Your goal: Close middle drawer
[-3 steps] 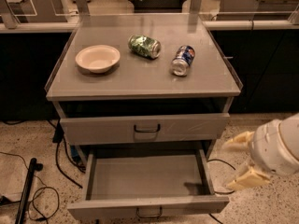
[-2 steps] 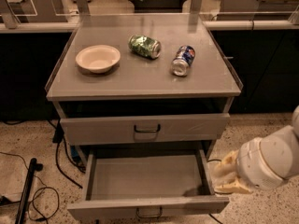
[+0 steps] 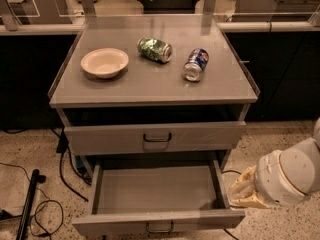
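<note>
**Mid drawer wide open, closing apparently not begun**

The middle drawer [image 3: 155, 191] stood pulled far out of the cabinet [image 3: 150, 89]. Its low front panel w/ loop handle [image 3: 160, 227] sat at the bottom edge of view, well fwd of the taller drawer front [image 3: 200, 134] above. The gripper [image 3: 244, 193] hung low on the drawer's right, just beside its right wall near the front corner. Contact w/ the drawer couldn't be made out, but the gripper was pressed together. Judged progress: approach only, approx. nil on the push itself. Left to do: get against the front panel & shove the drawer fully in, flush w/ the cabinet. A bowl [image 3: 104, 62], green can [image 3: 155, 49] & blue can [image 3: 195, 64] lay on top, not involved.
</note>
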{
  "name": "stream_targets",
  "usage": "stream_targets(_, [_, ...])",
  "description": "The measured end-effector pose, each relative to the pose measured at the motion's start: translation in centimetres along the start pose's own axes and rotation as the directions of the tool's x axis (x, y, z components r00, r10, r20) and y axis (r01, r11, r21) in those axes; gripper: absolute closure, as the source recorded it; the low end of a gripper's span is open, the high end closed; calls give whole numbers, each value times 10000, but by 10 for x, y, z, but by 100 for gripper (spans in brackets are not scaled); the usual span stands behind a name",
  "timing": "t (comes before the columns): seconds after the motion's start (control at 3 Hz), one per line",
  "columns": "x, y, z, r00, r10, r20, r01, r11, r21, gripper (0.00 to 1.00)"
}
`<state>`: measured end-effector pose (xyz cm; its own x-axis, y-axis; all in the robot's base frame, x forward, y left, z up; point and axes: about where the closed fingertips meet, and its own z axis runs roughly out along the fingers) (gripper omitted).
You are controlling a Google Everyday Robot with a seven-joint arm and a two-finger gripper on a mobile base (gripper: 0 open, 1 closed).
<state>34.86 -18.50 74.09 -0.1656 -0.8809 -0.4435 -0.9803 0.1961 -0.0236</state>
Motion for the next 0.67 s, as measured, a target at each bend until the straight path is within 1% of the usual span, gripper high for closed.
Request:
stream_targets(0.33, [29, 5, 55, 9968, 774, -197, -786, 9942, -734, 100])
stream_targets(0.67, [68, 8, 115, 9857, 1589, -561, -1648, 9787, -1225, 100])
